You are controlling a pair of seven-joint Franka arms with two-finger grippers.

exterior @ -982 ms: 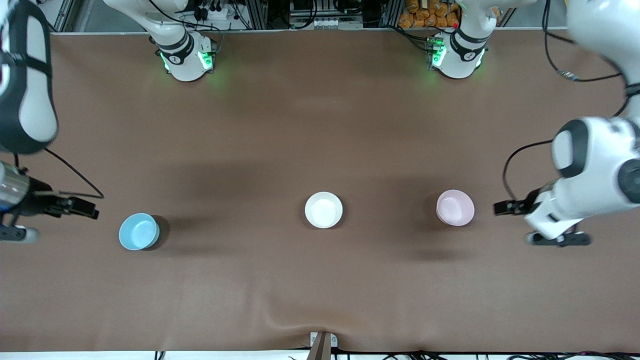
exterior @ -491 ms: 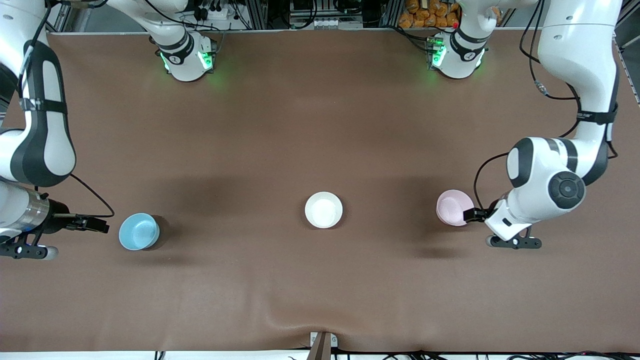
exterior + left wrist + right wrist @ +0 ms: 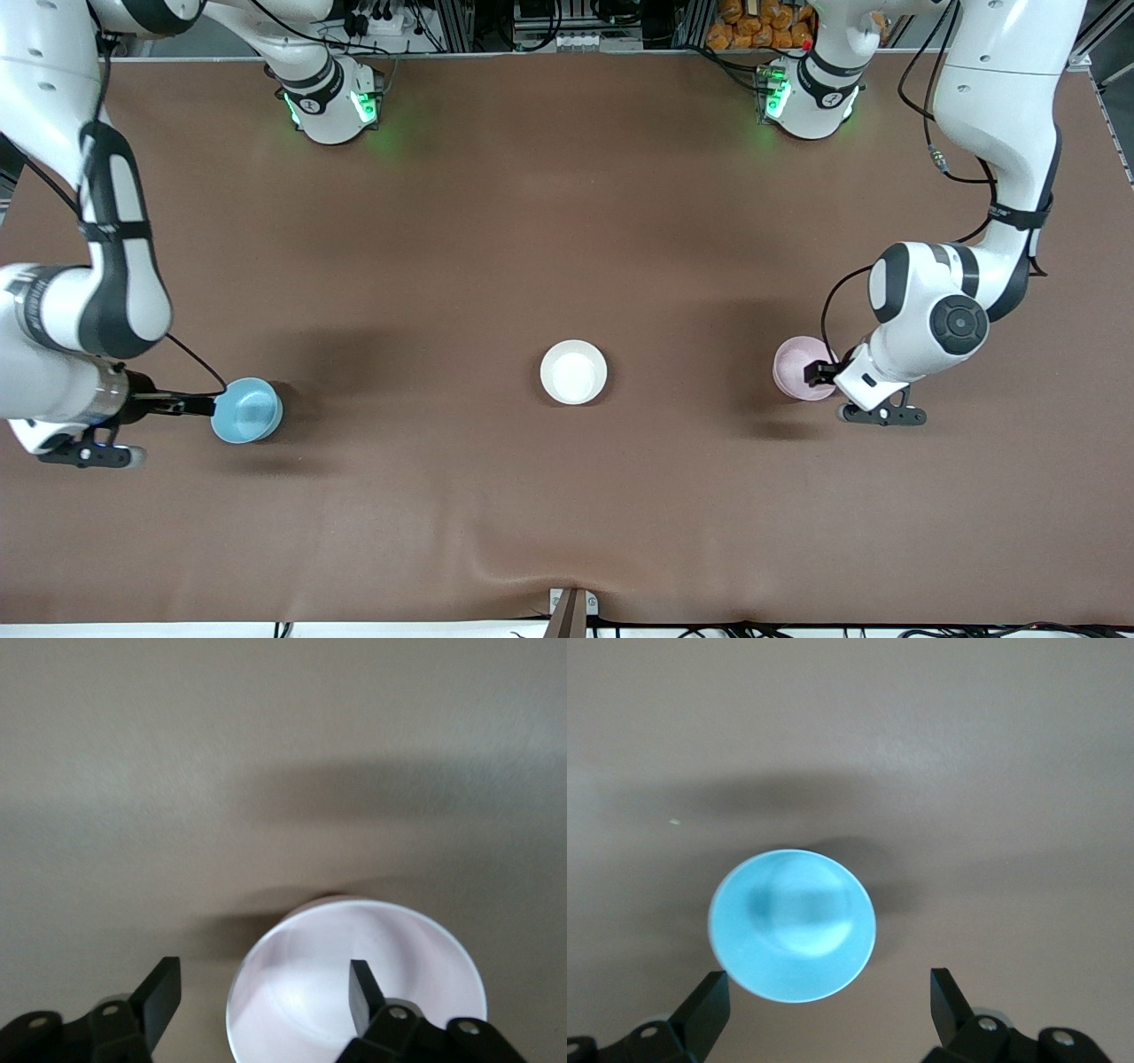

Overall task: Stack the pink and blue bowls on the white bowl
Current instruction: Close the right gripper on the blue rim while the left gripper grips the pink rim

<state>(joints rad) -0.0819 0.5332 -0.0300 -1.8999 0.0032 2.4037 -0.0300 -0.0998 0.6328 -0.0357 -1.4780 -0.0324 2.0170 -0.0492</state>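
Observation:
The white bowl [image 3: 574,372] sits mid-table. The pink bowl [image 3: 800,367] sits beside it toward the left arm's end and also shows in the left wrist view [image 3: 354,988]. The blue bowl [image 3: 247,409] sits toward the right arm's end and also shows in the right wrist view [image 3: 793,926]. My left gripper [image 3: 820,374] is open and low at the pink bowl's rim. In the left wrist view [image 3: 261,994] one finger is over the bowl's inside and the other outside the rim. My right gripper [image 3: 202,406] is open and empty [image 3: 826,1005], its tips just short of the blue bowl.
A brown mat [image 3: 567,221] covers the table, with a wrinkle [image 3: 523,567] near the front edge by a small mount [image 3: 571,607]. The arm bases [image 3: 332,106] [image 3: 811,97] stand along the table's back edge.
Both arms have swung in toward the table's middle and dropped lower. The left gripper has reached the pink bowl's rim. The right gripper has come up to the blue bowl. The bowls have not moved.

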